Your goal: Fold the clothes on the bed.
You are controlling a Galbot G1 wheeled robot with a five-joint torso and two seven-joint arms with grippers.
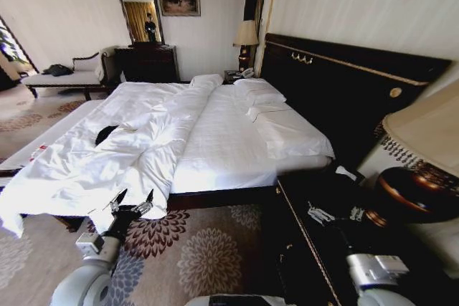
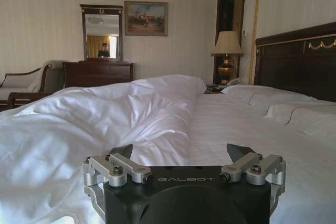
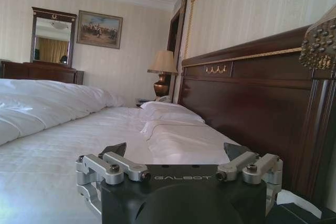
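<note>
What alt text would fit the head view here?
A large bed with a rumpled white duvet and a small black top lying on it. The open left gripper hovers at the near edge of the bed; the open right gripper is over a dark nightstand beside the headboard.

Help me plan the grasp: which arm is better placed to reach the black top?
Left, probably. The left end effector hovers open at the duvet's edge, nearer the black top. The right end effector sits open by the headboard.

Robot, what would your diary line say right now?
black top: unfolded on bed, partly under duvet | left claw: open, at bedside | right claw: open, over nightstand
</note>
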